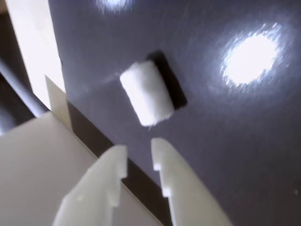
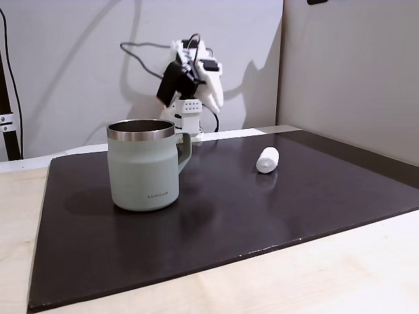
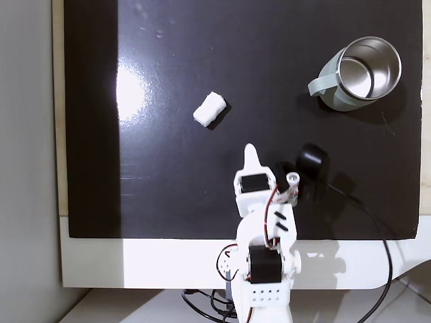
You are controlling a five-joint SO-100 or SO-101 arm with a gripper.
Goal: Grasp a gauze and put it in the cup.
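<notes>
Bare dark mat (image 3: 168,188) lies between the end effector (image 3: 250,149) and the gauze (image 3: 209,109); the cup (image 3: 357,73) stands well aside.

Pale tabletop (image 2: 340,275) carries a dark glossy mat (image 2: 216,216). On the mat in a fixed view: green cup (image 2: 144,163) upright at left, white gauze (image 2: 267,159) lying on its side at right, well apart.

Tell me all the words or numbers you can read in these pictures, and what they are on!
Small dark writing on the side of the cup, low down: too small and blurred to read in a fixed view.
The gauze, the black mat and the gripper: no words or numbers can be seen on them.
</notes>
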